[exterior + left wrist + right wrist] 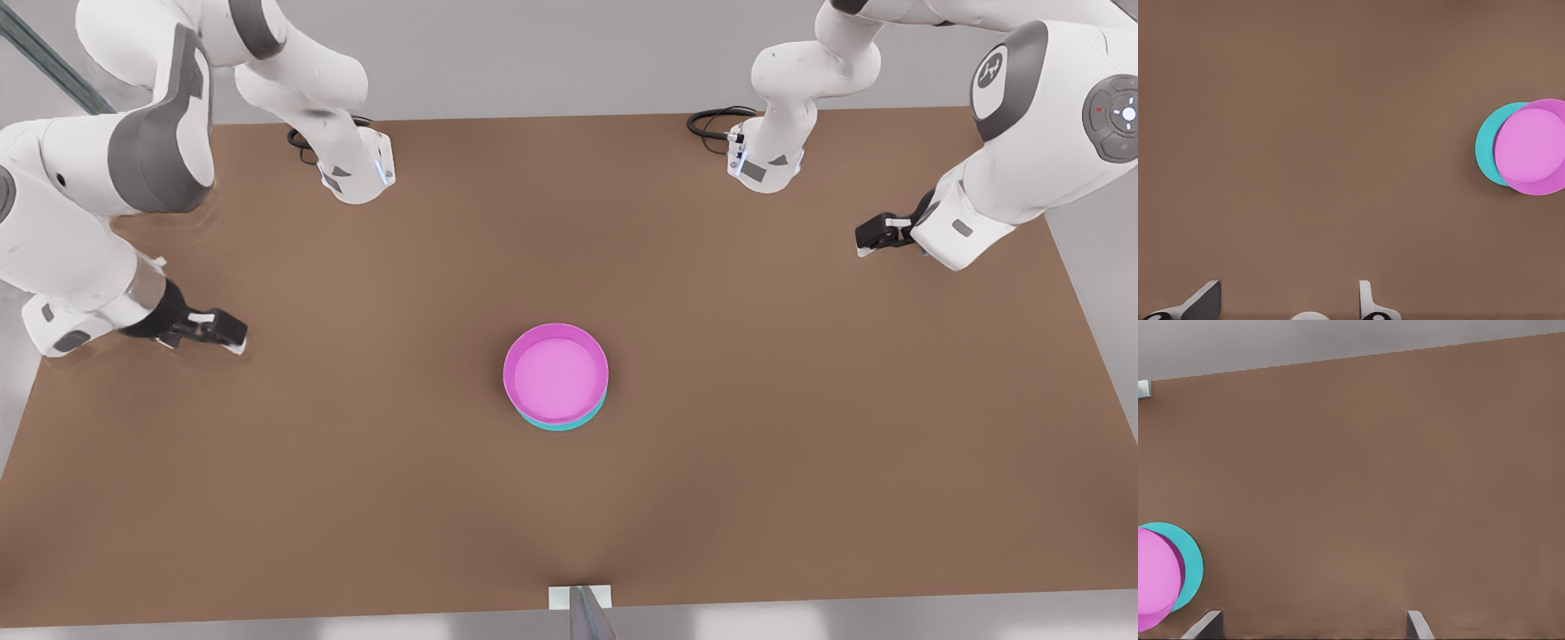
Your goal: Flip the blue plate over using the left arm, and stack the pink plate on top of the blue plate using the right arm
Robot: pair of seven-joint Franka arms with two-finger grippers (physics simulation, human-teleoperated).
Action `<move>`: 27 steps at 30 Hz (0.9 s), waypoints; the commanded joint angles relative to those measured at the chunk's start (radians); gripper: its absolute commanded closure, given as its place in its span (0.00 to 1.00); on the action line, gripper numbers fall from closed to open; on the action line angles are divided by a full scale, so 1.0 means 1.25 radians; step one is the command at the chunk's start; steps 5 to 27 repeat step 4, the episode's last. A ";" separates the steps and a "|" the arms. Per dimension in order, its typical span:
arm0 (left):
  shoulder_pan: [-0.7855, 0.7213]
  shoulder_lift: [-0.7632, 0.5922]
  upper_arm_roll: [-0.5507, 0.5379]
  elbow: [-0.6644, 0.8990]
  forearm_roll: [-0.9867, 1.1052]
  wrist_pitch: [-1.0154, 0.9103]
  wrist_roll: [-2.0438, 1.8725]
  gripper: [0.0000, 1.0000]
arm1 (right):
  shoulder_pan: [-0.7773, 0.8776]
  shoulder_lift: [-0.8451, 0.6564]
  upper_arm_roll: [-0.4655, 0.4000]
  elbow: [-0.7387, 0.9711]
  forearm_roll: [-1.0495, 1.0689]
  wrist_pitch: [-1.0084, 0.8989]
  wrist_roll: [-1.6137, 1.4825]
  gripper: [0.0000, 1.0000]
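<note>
Pink plate: sitting on the blue plate, mid-table.
Left gripper: waiting, fingers spread, holding nothing.
Right gripper: waiting, fingers spread, holding nothing.

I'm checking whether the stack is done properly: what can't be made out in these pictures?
- Blue plate: front view, pink plate covers all but a sliver; which way up it lies cannot be told.
- Pink plate: both wrist views, cut by the picture edge.
- Left tool, right tool: wrist views, all but the fingertips cut off by the edge.
</note>
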 commanded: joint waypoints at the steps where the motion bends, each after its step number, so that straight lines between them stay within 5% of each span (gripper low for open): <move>1: -0.002 -0.003 -0.002 0.000 0.000 -0.004 -0.002 0.00 | -0.003 -0.104 -0.002 -0.087 -0.075 -0.177 -0.087 0.00; 27: -0.004 -0.003 -0.004 0.000 0.000 -0.004 -0.006 0.00 | -0.001 -0.114 -0.002 -0.108 -0.074 -0.178 -0.087 0.00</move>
